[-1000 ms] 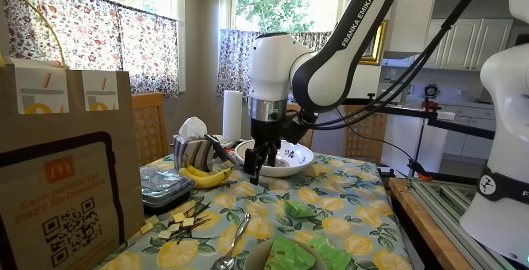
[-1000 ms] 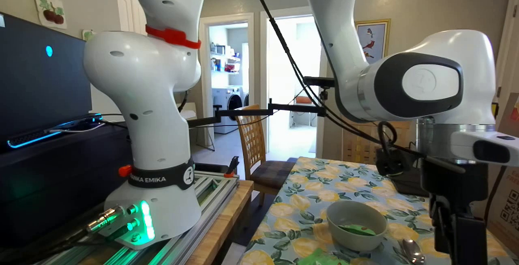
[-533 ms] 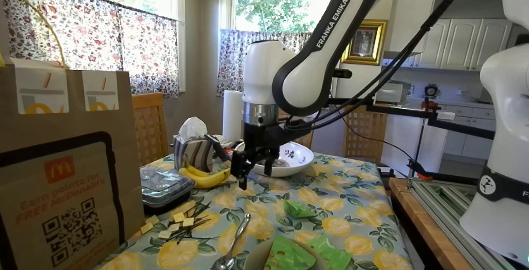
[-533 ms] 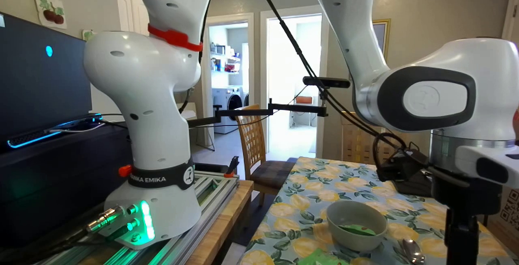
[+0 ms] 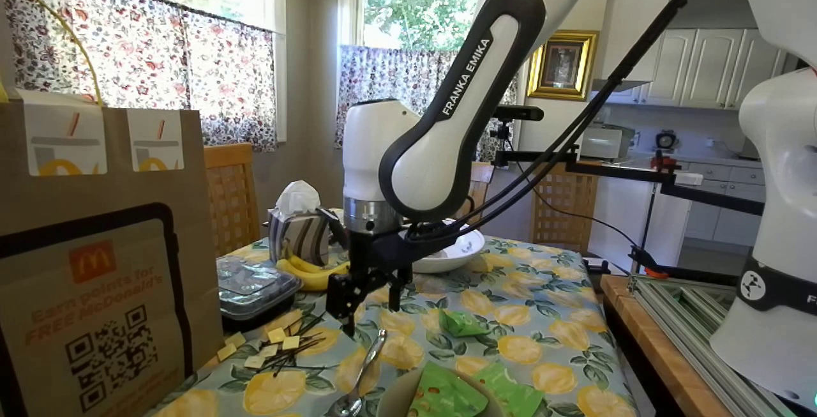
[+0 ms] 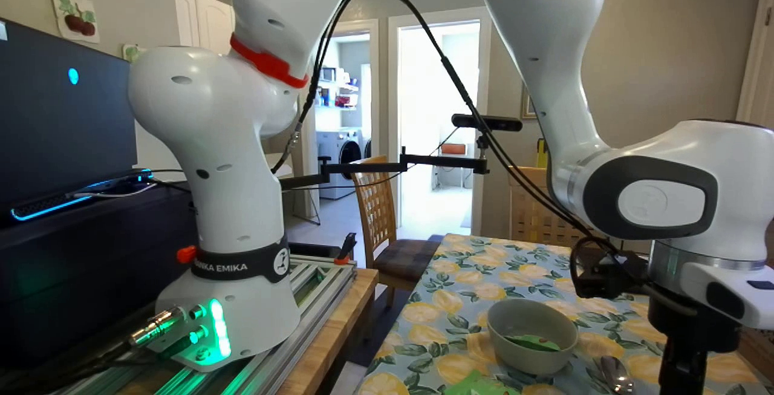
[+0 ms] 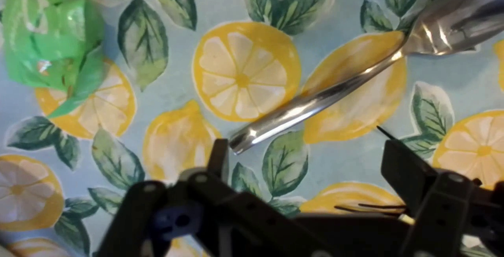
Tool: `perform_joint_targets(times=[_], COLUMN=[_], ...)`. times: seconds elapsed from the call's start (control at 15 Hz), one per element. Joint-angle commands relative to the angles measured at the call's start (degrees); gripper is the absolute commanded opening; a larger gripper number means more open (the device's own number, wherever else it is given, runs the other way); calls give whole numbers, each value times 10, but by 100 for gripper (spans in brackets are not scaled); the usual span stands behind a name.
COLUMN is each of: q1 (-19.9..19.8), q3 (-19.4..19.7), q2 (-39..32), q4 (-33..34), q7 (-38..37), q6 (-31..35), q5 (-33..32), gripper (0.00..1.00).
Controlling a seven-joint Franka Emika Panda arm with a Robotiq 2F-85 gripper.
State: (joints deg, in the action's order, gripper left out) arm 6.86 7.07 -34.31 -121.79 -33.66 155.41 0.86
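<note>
My gripper stands open above the lemon-print tablecloth, its fingers wide apart with nothing between them. Nearest to it is a silver spoon; the tip of its handle shows close to the left finger in the wrist view. In an exterior view the gripper hangs just over the spoon's handle, apart from it as far as I can see. A green packet lies at the wrist view's upper left. Dark thin sticks show by the right finger. In an exterior view the gripper's fingertips are cut off at the bottom edge.
A grey bowl with green packets inside stands near the spoon. Bananas, a tissue box, a lidded container and a large white bowl sit further back. A paper bag stands at the side, near pale squares.
The arm has come down and moved away from the white bowl toward the spoon, turning a little at the wrist. Its jaws stay open, and the things on the table have not moved.
</note>
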Motion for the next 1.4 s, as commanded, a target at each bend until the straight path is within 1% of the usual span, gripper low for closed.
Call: perform_joint_targets(times=[0.0, 0.13, 0.2, 0.33, 0.53, 0.73, 0.87, 1.2, 1.27, 1.33], q1=[7, -8, -8, -20, -24, -14, -2, 13, 15, 17], q3=[10, -1, 0, -14, -25, -23, -16, -9, -8, -6], q2=[3, -1, -6, -13, -19, -32, -49, -84, -90, -96], q4=[-2, 7, 12, 19, 27, 39, 52, 81, 87, 93], q7=[-1, -11, -17, -18, -19, -34, -52, -82, -84, -89], q6=[8, 4, 4, 1, -5, -19, -34, -43, -43, -46], q5=[20, 55, 69, 108, 144, 155, 146, 137, 136, 135], gripper=[100, 100, 100, 100, 100, 100, 100, 100, 94, 79])
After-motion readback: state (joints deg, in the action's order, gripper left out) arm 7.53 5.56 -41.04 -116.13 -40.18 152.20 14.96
